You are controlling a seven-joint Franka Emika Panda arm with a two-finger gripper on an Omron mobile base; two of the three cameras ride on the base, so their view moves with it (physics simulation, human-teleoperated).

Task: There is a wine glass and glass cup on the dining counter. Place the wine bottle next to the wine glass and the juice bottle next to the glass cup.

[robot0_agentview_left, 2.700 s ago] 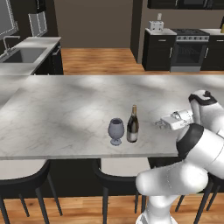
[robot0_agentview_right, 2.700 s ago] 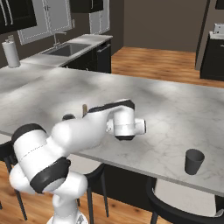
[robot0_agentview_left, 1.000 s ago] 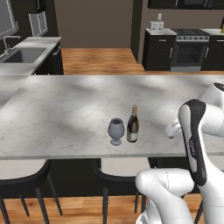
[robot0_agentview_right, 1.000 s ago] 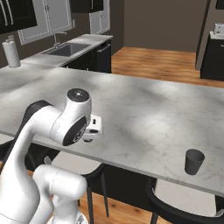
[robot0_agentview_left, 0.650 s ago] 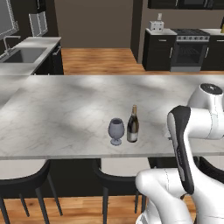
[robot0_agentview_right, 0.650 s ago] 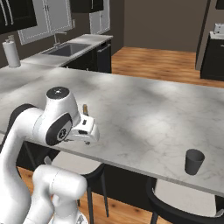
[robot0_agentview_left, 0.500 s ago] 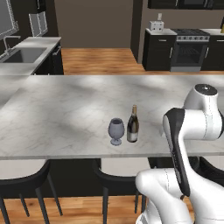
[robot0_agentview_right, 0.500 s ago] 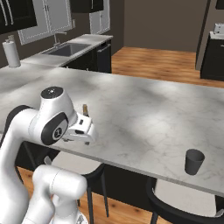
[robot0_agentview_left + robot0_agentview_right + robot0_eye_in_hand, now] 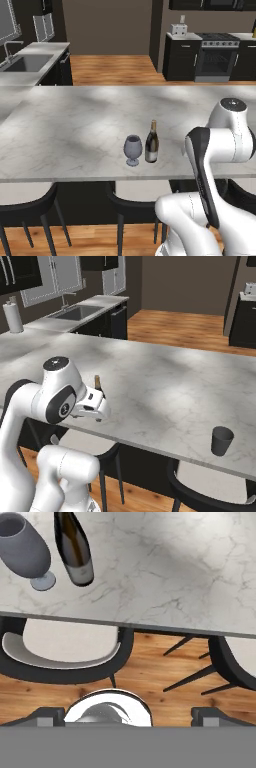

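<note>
On the marble worktop [image 9: 65, 130], near its front edge, the wine glass [image 9: 132, 149] stands just left of the upright wine bottle [image 9: 151, 142]. Far along to the right, the dark glass cup [image 9: 221, 441] stands alone near the same edge. The hand [image 9: 127, 714] hangs over the stools [image 9: 65, 657]; its fingertips sit wide apart, open, holding nothing.

A grey-white veined marble worktop [image 9: 75, 130] carries a clear greyish wine glass [image 9: 132, 149], a dark wine bottle [image 9: 151, 142] with pale label, and a dark grey glass cup [image 9: 221, 441].
</note>
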